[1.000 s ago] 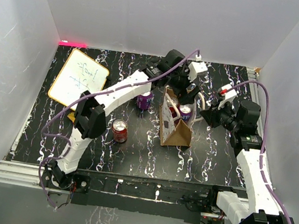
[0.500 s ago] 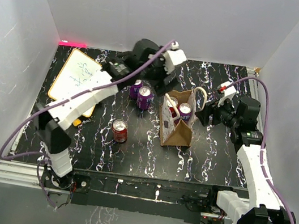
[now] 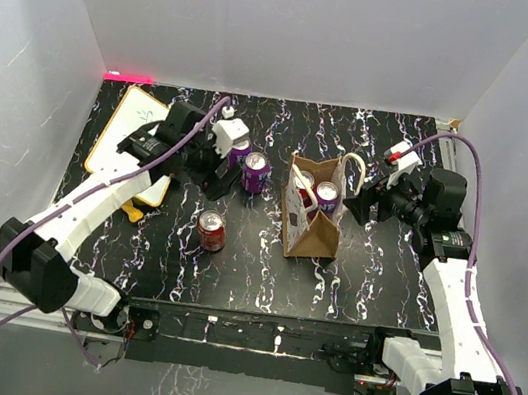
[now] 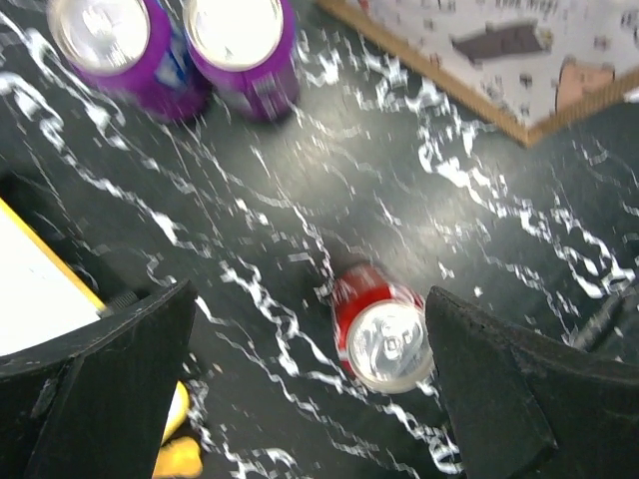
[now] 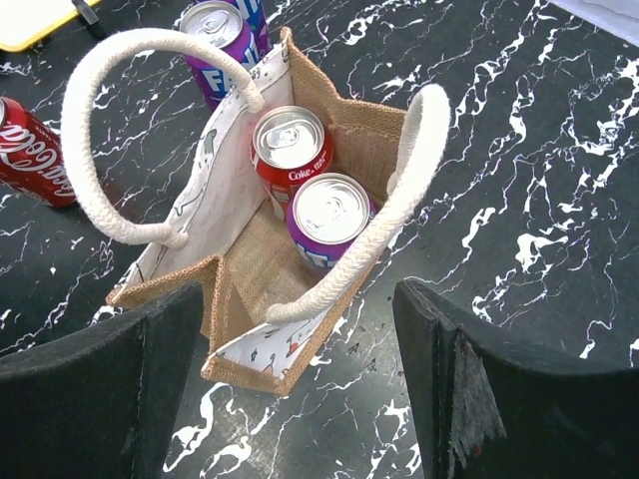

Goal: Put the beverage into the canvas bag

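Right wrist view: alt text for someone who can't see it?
An open canvas bag on the black marbled table holds a red can and a purple can, both upright. The right gripper hangs open above it, empty.

In the right wrist view I am seeing the canvas bag [image 5: 215,200] standing open. An inner red can [image 5: 290,145] and an inner purple can [image 5: 329,215] are filling its upper half. Bare floor is showing toward lower left, under two arching cream handles [image 5: 404,180]. In the top view, a loose red can [image 3: 211,230] and two purple cans [image 3: 254,172] are crowding the bag's left, while the black table [image 3: 371,286] is lying open at lower right.
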### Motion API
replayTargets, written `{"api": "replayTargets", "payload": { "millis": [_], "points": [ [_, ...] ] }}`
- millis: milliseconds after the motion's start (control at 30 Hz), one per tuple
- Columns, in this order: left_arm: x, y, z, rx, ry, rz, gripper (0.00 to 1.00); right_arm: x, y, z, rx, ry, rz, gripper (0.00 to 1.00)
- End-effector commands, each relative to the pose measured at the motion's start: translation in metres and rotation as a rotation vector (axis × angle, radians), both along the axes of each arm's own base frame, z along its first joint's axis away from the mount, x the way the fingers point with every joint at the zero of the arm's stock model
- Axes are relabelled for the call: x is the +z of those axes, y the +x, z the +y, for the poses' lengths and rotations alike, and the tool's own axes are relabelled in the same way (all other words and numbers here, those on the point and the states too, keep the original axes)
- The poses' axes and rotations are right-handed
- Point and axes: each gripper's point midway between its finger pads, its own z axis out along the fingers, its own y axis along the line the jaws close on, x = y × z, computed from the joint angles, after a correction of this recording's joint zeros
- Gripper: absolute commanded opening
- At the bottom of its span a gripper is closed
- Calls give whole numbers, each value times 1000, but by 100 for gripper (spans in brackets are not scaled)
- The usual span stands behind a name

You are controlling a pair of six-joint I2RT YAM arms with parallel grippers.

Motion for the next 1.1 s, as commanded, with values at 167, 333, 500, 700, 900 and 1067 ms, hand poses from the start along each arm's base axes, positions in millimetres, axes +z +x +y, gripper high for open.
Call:
{"api": "replayTargets", "payload": {
  "millis": [167,333,500,700,900,1067],
  "points": [
    [-41,-62,9,-118,-21,173,96,21,-2,-1,17,-4,-80,80],
    [-62,-67,11,-126,17,231,96,21,-3,0,19,0,-77,80],
    [-79,-73,8,-139,47,276,96,18,-4,0,21,2,-70,80],
    [-96,-78,10,-136,77,305,96,16,0,-8,-7,2,-71,80],
    [-105,-69,12,-104,103,289,91,13,-1,-7,1,8,-66,80],
    [-115,-70,8,-113,107,314,85,14,-2,-7,2,9,-71,80]
  ]
}}
